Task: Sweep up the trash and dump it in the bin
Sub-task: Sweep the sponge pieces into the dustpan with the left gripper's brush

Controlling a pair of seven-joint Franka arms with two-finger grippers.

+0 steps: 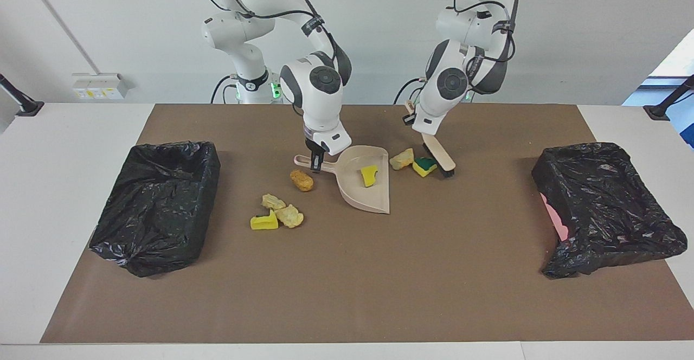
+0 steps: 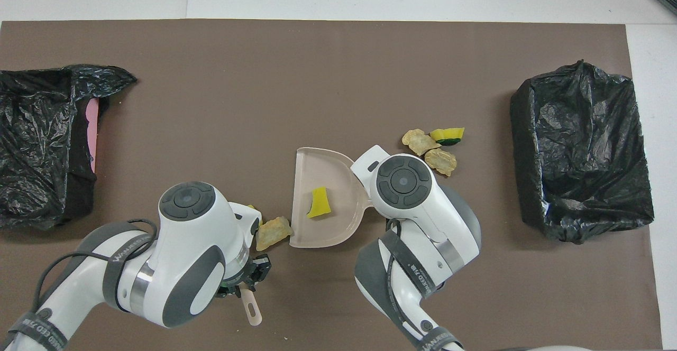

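Facing view: my right hand (image 1: 316,160) is clamped on the dustpan (image 1: 364,185) handle, pan flat on the brown mat (image 1: 379,273), mouth toward the left arm's end. One yellow scrap (image 1: 369,175) already sits in the pan. My left hand (image 1: 424,136) is closed on the brush (image 1: 440,159), bristles down on the mat, touching the green-yellow sponge piece (image 1: 423,166), which sits against the beige foam chunk (image 1: 402,159) just beside the pan's mouth. The orange-brown lump (image 1: 301,180) lies near the pan handle. A cluster of three scraps (image 1: 276,212) lies farther from the robots, toward the right arm's end. Two black-lined bins, one at the right arm's end (image 1: 157,203), one at the left arm's end (image 1: 607,208).

Overhead view: the left arm covers the brush head, only the handle tip (image 2: 253,311) pokes out. The foam chunk (image 2: 272,231) touches the pan lip (image 2: 294,242).

Progress, as I judge it: early. One scrap in, two about to go in, four unswept, nothing dumped yet.
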